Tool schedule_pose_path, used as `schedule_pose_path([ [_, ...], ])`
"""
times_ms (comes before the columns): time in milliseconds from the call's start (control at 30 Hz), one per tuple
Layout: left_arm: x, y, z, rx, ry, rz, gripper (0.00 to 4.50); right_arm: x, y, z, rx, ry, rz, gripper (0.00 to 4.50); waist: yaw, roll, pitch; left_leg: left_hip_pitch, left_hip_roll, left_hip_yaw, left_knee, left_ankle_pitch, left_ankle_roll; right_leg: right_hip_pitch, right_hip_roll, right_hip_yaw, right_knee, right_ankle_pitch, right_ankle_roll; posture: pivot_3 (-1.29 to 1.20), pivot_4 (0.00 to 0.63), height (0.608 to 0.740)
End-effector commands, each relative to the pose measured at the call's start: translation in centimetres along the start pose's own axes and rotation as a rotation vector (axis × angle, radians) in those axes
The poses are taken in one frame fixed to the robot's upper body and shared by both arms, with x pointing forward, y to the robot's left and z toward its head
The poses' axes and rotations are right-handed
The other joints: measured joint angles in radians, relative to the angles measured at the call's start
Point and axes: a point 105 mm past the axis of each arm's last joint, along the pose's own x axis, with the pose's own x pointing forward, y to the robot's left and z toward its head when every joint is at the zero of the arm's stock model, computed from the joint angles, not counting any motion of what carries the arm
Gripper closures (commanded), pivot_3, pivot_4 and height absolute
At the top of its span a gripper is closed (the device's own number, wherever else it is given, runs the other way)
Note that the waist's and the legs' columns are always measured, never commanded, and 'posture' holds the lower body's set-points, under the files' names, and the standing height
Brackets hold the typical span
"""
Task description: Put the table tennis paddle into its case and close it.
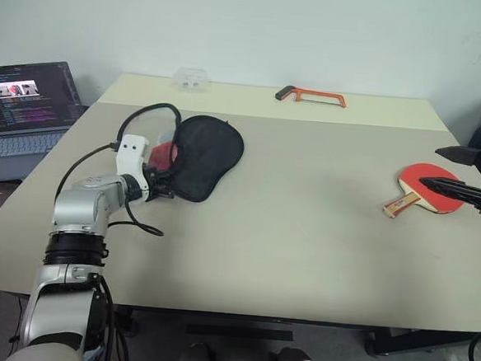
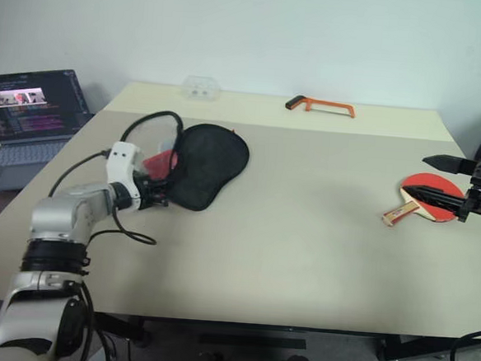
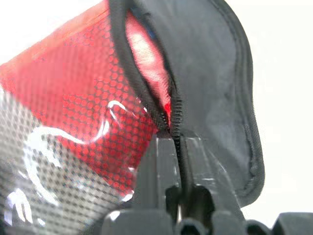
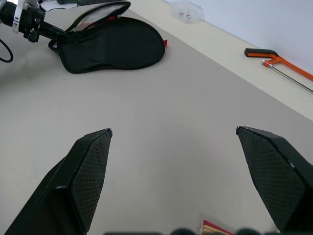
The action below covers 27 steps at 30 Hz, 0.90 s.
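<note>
Head views: the case (image 1: 207, 155) lies black side up at about ten o'clock on the beige tabletop (image 1: 286, 233), its narrow end toward the left gripper (image 1: 167, 185), whose fingers are pinched together on the case's edge. A strip of red lining shows along the case's left side. The table tennis paddle (image 1: 424, 190) lies red face up at three o'clock, well apart from the case, its pale handle pointing toward seven o'clock. The right gripper (image 2: 439, 179) hangs over the paddle with its fingers spread wide, holding nothing. At twelve o'clock near the far edge lie an orange-framed hacksaw (image 1: 311, 95) and, to its left, a clear plastic box (image 1: 192, 79). A laptop (image 1: 24, 112) stands open at nine o'clock, off the tabletop

Left wrist view: the two black fingers (image 3: 159, 166) are closed on the case's zip edge where the black flap meets the red mesh pocket (image 3: 83, 117); the mouth above them gapes, showing red inside

Right wrist view: both fingers (image 4: 85, 166) stand far apart above bare tabletop, with a sliver of the paddle's handle (image 4: 215, 228) between them at the lower edge. Farther off lie the case, the left gripper at its end, and the hacksaw
</note>
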Motion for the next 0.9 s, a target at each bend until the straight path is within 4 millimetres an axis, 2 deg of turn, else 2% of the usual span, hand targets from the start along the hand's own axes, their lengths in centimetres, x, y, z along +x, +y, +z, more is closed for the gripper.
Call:
schedule_pose_path([
  [33, 0.8, -2.3, 0.8, 0.062, -0.010, -0.053, 4.48, 0.0, -0.2, 1.4, -0.057, -0.032, -0.004, 0.00, 0.001, 0.000, 0.000, 0.000, 0.000, 0.000, 0.000, 0.000, 0.000, 0.000, 0.000, 0.000, 0.000, 0.000, 0.000, 0.00, 0.150, 0.740],
  [233, 2.3, -5.2, -0.1, 0.077, 0.026, -0.122, 4.48, 0.3, -0.3, 1.3, -0.059, -0.034, 0.002, 0.00, 0.003, 0.000, 0.000, 0.000, 0.000, 0.000, 0.000, 0.000, 0.000, 0.001, 0.000, 0.000, 0.000, 0.000, 0.000, 0.00, 0.150, 0.740],
  [367, 3.6, -7.1, 0.5, 0.091, 0.013, -0.171, 4.48, 0.6, -0.2, 1.2, -0.060, -0.036, 0.006, 0.00, 0.010, 0.000, 0.000, 0.000, 0.000, 0.000, 0.000, 0.000, 0.000, 0.001, 0.000, 0.000, 0.000, 0.000, 0.000, 0.00, 0.150, 0.740],
  [567, 6.7, -9.8, 1.4, 0.090, 0.008, -0.187, 4.48, 0.8, -0.3, 1.2, -0.061, -0.040, 0.009, 0.00, 0.019, 0.000, 0.000, 0.000, -0.001, 0.000, 0.002, 0.000, 0.000, 0.002, 0.000, 0.000, -0.001, 0.001, 0.002, 0.00, 0.150, 0.740],
  [733, 9.2, -15.1, 2.2, 0.092, -0.008, -0.277, 4.48, 0.7, -0.2, 1.2, -0.063, -0.038, 0.007, 0.00, 0.026, 0.000, 0.000, -0.001, -0.002, 0.000, 0.002, 0.000, 0.000, 0.002, 0.000, 0.000, -0.003, 0.001, 0.002, 0.00, 0.150, 0.740],
  [900, 10.5, -19.3, 1.5, 0.088, -0.002, -0.351, 4.48, 0.6, 0.0, 1.1, -0.066, -0.030, 0.012, 0.00, 0.028, 0.000, 0.000, -0.001, -0.002, 0.000, 0.001, 0.000, 0.000, 0.001, -0.001, 0.001, -0.004, 0.001, 0.003, 0.00, 0.150, 0.740],
])
